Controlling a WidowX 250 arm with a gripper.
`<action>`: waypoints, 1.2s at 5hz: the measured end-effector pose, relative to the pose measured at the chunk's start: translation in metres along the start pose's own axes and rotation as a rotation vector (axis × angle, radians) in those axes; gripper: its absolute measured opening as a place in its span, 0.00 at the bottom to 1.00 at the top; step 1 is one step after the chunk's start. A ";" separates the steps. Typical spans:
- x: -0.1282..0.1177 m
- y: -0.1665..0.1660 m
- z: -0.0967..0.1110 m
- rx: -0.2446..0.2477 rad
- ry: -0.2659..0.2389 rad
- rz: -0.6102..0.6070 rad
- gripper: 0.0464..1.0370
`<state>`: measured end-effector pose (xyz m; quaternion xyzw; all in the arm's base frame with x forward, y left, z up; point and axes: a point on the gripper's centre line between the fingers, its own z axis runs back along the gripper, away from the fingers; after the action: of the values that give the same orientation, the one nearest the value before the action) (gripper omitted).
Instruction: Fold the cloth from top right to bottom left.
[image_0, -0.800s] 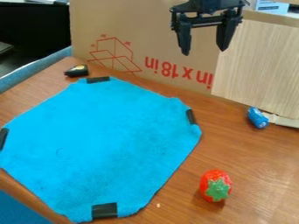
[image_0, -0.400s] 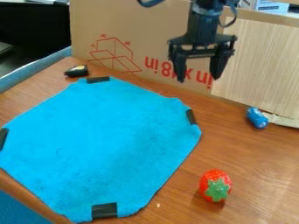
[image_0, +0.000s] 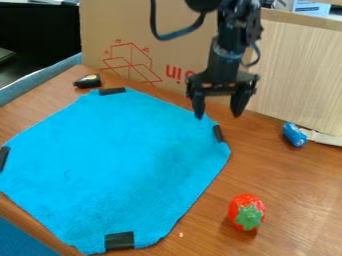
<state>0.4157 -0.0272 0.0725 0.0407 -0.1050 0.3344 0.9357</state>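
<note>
My black gripper (image_0: 218, 116) hangs over the cloth's upper right corner, its two fingers apart with nothing between them. The left fingertip overlaps the cloth's edge in the view; whether it touches cannot be told. The bright blue cloth (image_0: 113, 165) lies flat and spread on the wooden table, with black strips at several of its edges, one of them just below the gripper at the right edge.
A red strawberry toy (image_0: 246, 212) with a green top sits right of the cloth. A small blue cylinder (image_0: 294, 135) lies at the right, by the cardboard (image_0: 160, 45). A black object (image_0: 87, 81) is at the upper left.
The gripper has come down from the top of the view and slightly to the left, towards the cloth's upper right corner. The cloth has not moved.
</note>
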 end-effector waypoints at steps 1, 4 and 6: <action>-0.003 -0.004 -0.012 -0.051 -0.016 0.008 0.96; -0.015 -0.003 -0.037 -0.105 -0.001 0.045 0.94; -0.014 -0.003 -0.037 -0.124 -0.010 0.064 0.34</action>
<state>0.4132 -0.0326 0.0331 -0.0191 -0.1314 0.3567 0.9247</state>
